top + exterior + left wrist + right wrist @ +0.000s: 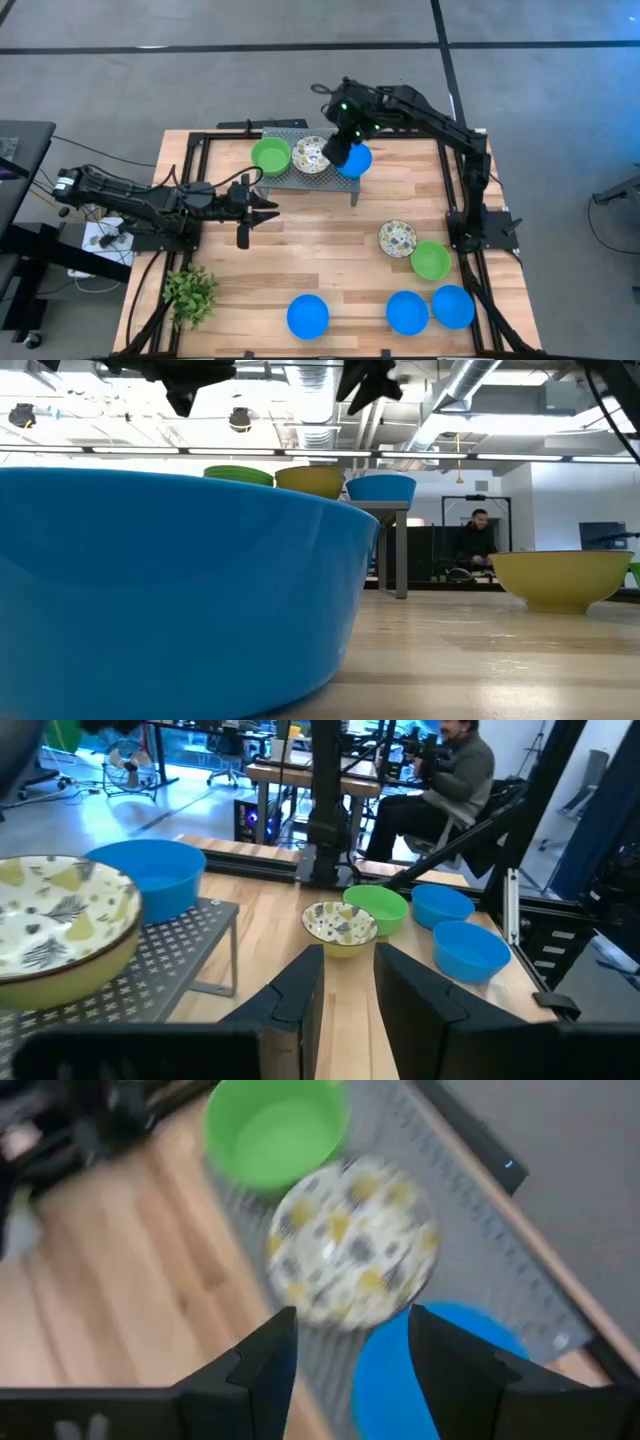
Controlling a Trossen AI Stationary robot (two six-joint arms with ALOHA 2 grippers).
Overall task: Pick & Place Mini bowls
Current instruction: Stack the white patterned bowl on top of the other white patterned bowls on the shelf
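Hovering over the rack (300,172), the right gripper (340,152) had its fingers spread, empty, right above the blue bowl (357,161); loose bowls sat nearer that arm.

On the table I count four blue bowls (308,315), two green bowls (271,156), two white patterned bowls (397,238), one small plant (190,293) and one metal rack (345,183).
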